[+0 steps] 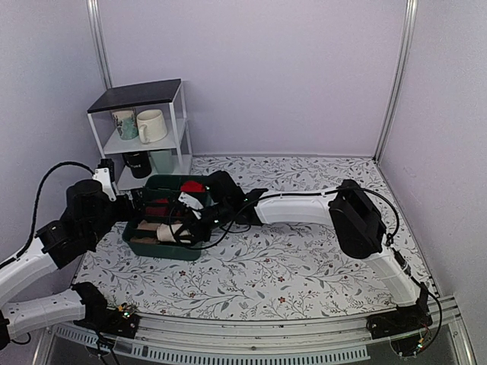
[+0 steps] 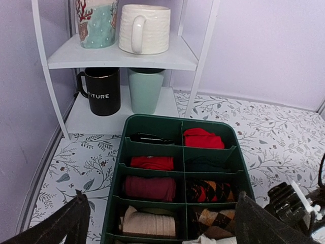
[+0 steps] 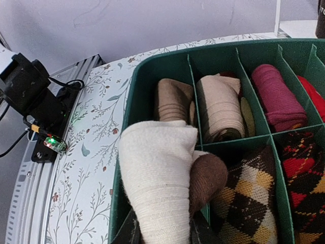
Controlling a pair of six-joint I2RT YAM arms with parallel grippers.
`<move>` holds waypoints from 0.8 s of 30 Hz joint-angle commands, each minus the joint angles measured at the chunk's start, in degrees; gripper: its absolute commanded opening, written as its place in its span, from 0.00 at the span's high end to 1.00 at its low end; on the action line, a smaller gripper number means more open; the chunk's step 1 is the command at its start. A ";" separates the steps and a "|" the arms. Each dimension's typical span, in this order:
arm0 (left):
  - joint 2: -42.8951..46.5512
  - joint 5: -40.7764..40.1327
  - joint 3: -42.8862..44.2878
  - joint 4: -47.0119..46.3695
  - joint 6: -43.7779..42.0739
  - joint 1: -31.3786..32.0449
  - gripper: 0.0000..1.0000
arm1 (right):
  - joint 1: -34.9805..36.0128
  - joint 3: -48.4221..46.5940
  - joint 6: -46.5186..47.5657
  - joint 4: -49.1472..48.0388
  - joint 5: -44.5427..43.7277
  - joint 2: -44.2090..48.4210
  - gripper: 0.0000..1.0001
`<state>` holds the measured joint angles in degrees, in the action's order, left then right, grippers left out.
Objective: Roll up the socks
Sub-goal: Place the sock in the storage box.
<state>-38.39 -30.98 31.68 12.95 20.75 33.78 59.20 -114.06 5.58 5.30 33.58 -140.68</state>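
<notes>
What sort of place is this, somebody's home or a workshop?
Probably a robot test booth dressed like a home: two robot arms bolted to a metal rail, bare walls on metal posts, and props, a shelf of mugs and a green sock box on a flowered cloth.

"ITURE" on blk mug (image 2: 99,94)

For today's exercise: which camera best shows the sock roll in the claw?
Right wrist view: the sock roll fills the foreground, cream with brown end. The top view shows it small among arms; left wrist view, a sliver.
</notes>
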 commanded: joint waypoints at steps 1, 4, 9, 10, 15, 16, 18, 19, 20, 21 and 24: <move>0.86 2.28 -0.76 0.48 -1.36 -0.73 0.00 | 0.20 -1.15 2.73 7.40 -5.34 -3.07 0.99; 1.02 2.94 -0.45 0.73 -1.80 -0.75 0.00 | 0.51 1.70 4.78 10.52 -7.50 -1.28 0.99; 1.04 4.45 -0.26 0.05 -2.47 -0.74 0.01 | 1.85 2.77 10.93 19.38 -11.68 0.00 0.99; 1.10 4.63 -0.28 -0.04 -2.47 -0.73 0.01 | 2.36 1.87 13.26 22.23 -13.16 -0.33 0.99; 1.97 5.27 -0.10 0.08 -2.61 -0.76 0.01 | 4.37 -2.70 18.66 35.52 -19.18 -1.67 0.99; 2.26 5.33 -0.11 0.20 -2.57 -0.76 0.01 | 4.47 -2.97 18.87 37.80 -19.74 -1.65 0.99; 2.88 5.47 -0.11 0.26 -2.65 -0.79 0.01 | 4.60 -2.97 19.27 41.87 -19.90 -1.13 0.99; 3.07 5.49 -0.13 0.18 -2.70 -0.81 0.01 | 4.67 -2.74 19.22 43.34 -19.75 -0.84 0.99; 3.22 5.61 -0.14 0.02 -2.73 -0.83 0.00 | 4.80 -2.30 18.93 44.52 -19.63 -0.33 0.99; 3.23 5.83 -0.21 -0.17 -2.83 -0.80 0.00 | 5.01 -1.76 18.82 45.60 -19.64 0.13 0.99; 2.99 6.25 -0.20 -0.31 -2.89 -0.83 0.00 | 5.53 0.16 17.94 47.62 -19.67 1.68 0.99</move>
<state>-35.62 -25.91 31.64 12.88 18.59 33.69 63.18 -119.50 22.20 31.16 16.01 -138.19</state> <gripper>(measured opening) 0.995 0.216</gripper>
